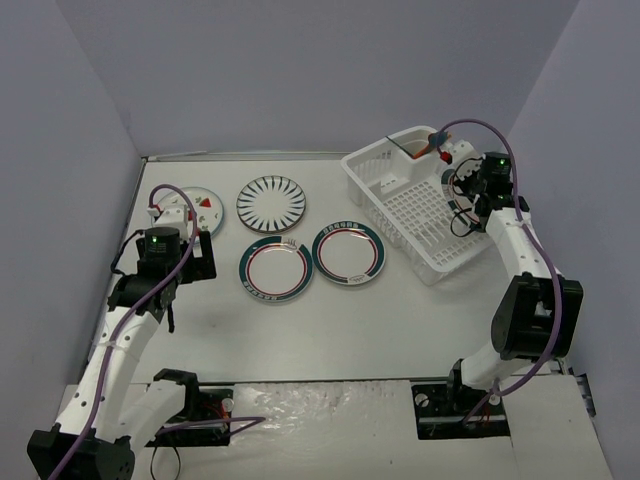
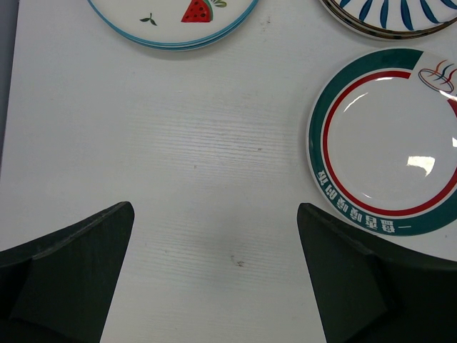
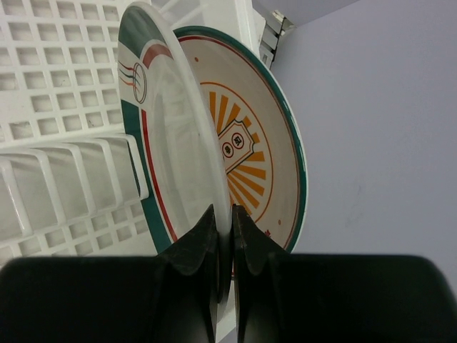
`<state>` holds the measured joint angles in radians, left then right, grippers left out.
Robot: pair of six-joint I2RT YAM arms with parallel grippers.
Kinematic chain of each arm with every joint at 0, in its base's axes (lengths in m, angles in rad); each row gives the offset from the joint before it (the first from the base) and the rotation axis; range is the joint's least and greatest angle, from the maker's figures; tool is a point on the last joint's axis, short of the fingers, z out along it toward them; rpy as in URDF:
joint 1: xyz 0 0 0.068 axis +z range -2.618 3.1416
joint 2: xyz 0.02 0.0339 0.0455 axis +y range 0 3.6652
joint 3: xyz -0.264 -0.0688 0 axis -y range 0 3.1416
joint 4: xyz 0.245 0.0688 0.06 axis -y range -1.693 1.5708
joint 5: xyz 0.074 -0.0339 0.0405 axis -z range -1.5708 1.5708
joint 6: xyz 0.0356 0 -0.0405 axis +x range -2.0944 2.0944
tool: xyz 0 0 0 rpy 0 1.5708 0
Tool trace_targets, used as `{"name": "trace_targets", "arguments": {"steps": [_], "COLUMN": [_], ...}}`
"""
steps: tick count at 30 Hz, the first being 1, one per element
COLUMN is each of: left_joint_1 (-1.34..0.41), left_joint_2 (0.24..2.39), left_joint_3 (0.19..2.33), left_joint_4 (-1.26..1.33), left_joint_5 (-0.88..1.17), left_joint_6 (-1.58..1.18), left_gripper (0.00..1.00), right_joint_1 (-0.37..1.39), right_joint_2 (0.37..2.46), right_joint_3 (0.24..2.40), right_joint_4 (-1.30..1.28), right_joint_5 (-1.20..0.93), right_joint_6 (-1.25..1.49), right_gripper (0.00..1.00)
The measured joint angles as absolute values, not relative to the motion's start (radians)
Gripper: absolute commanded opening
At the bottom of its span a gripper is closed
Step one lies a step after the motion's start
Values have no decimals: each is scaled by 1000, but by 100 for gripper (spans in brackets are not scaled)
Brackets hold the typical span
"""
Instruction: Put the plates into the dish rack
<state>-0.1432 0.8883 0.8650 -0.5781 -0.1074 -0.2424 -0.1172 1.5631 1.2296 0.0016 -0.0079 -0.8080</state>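
Grey walls stand around a white desk (image 1: 330, 330), and the dish rack (image 1: 410, 210) sits on it at the far right. The right hand (image 3: 223, 221) is over the right side of the rack, clenched tight on the rim of a held plate (image 3: 168, 136) with a green and red edge. That plate stands up on its side, next to the white bars (image 3: 71, 179) of the rack. Right behind it stands an orange plate (image 3: 246, 143), very close; I cannot tell if the two touch. I also cannot see if the bottom of the held plate sits in a slot. If it does not, and the hand lets go, I think the plate could tip over and bang into the orange plate. A chip could break off. A push to the right could also shove the orange plate against the rack wall. The left hand (image 2: 214, 214) hangs over bare desk at the near left with its fingers spread wide and nothing in them. Four plates lie flat on the desk: a strawberry plate (image 2: 186, 18), a striped plate (image 1: 271, 203), a left green plate (image 1: 276, 269) and a right green plate (image 1: 348, 251). Flat plates are hard to grab, so a finger may slide one along and not lift it.
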Motion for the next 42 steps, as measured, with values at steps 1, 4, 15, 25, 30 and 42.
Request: {"name": "trace_targets", "arguments": {"steps": [1, 4, 15, 25, 30, 42], "left_joint_1": [-143, -143, -144, -145, -145, -148], "left_joint_2": [888, 888, 888, 916, 971, 1068], "left_joint_3": [865, 865, 865, 865, 865, 673], "left_joint_4": [-578, -579, -578, -579, -579, -367], "left_joint_5": [-107, -109, -105, -71, -15, 212], "left_joint_6": [-242, -242, -243, -279, -344, -628], "left_gripper": [97, 97, 97, 97, 97, 97], "right_joint_1": [-120, -125, -140, -144, -144, -80], "right_joint_2": [1567, 1582, 1600, 1435, 1261, 972], "right_joint_3": [1225, 1218, 1217, 1204, 1194, 951], "right_joint_4": [8, 20, 74, 80, 85, 225], "right_joint_5": [-12, -26, -53, -76, -84, -420], "right_joint_6": [-803, -786, -696, -530, -387, 244], "right_gripper": [2, 15, 59, 86, 89, 100]}}
